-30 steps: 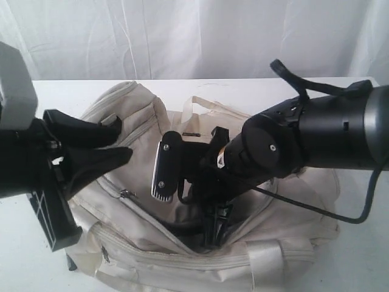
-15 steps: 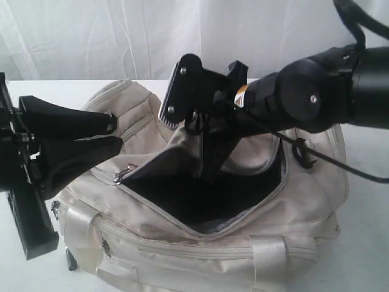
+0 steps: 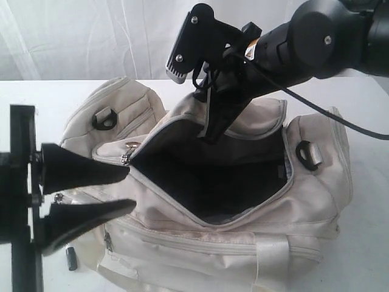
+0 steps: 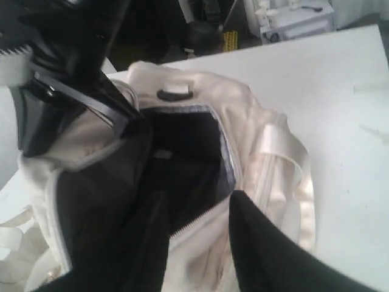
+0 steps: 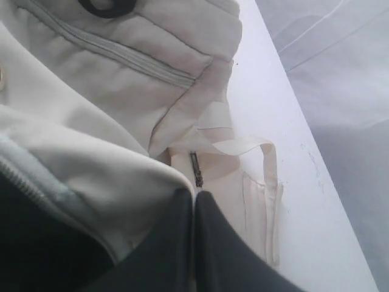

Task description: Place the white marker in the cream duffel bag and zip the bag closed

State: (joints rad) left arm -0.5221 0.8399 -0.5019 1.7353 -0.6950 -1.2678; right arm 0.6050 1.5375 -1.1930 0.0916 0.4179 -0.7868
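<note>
From the outside camera I saw the right gripper (image 3: 211,131) up high. Its fingers were clenched on the top flap (image 3: 255,118) of the cream duffel bag (image 3: 200,243), holding the soft cloth up so the dark mouth gaped. The left gripper (image 3: 129,188) hung by the bag's left end, fingers apart with nothing in them. I could not find the white marker for sure. A small dark stub (image 3: 71,257) lay on the white bench (image 3: 364,255) just beside the bag's near corner. I guessed it was the cap, with its long way pointing away from me. The left arm was much nearer to it. From the left wrist camera the smooth black fingers (image 4: 255,243) stood open over the black lining (image 4: 182,164), and no marker showed inside. From the right wrist camera the fingers (image 5: 176,243) pressed tight on the flap's edge, near a grey zipper pull (image 5: 196,169).
</note>
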